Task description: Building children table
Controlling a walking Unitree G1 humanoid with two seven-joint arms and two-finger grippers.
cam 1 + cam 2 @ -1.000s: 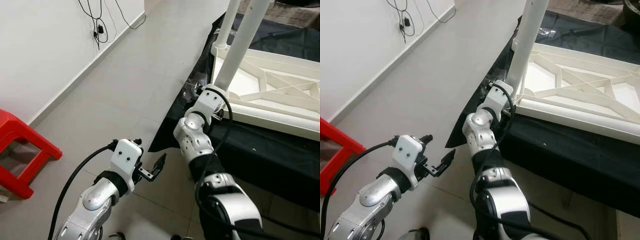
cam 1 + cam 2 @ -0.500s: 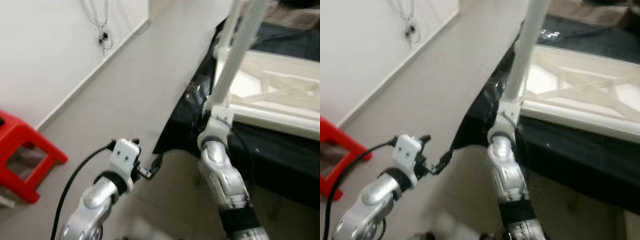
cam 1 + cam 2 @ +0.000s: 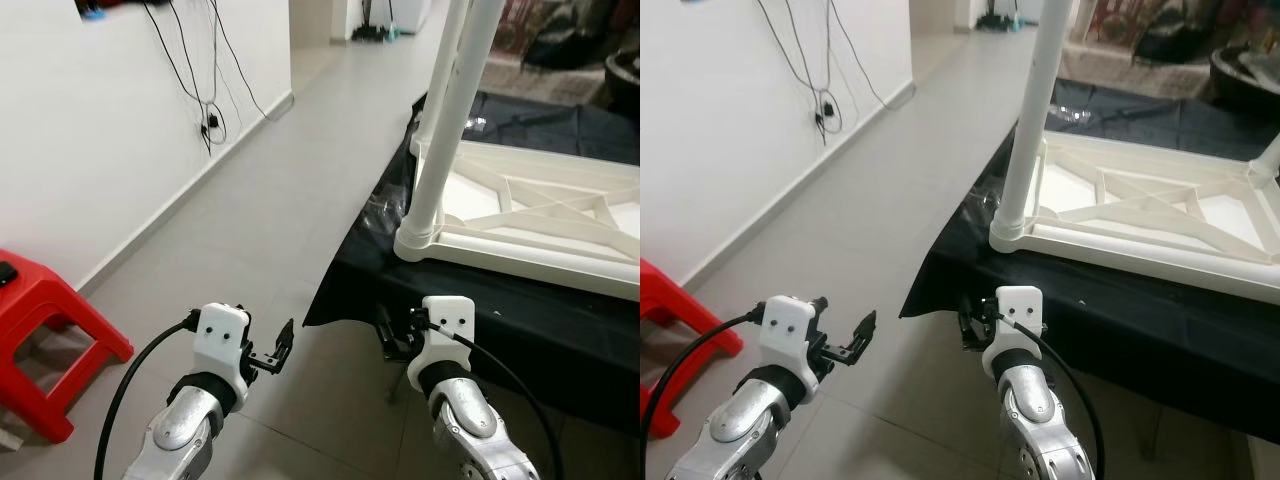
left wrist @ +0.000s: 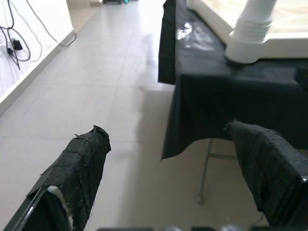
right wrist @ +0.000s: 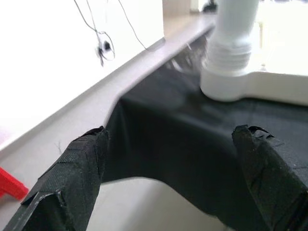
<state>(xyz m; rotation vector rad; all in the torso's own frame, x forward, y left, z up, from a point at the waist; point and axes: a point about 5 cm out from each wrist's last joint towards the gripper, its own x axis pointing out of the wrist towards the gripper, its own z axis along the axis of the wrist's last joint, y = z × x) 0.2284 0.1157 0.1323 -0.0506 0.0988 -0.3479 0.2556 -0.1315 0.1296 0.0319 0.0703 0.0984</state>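
By the near edge of the black-draped work surface, the right gripper [image 5: 168,178] now hangs free with its fingers spread wide and nothing between them; a second ago it was up against the base of the white table leg [image 3: 448,130], and it has since pulled back. That leg stands upright in the near left corner socket of the upturned white table frame [image 3: 540,215], which lies on the black cloth [image 3: 520,310]. Letting go suggests this leg is judged seated, so the next leg is probably due. To the left, the left gripper [image 4: 178,168] hovers over the bare floor, fingers also wide and empty, well apart from the frame. Farther left sits a red stool [image 3: 45,330] by the wall.
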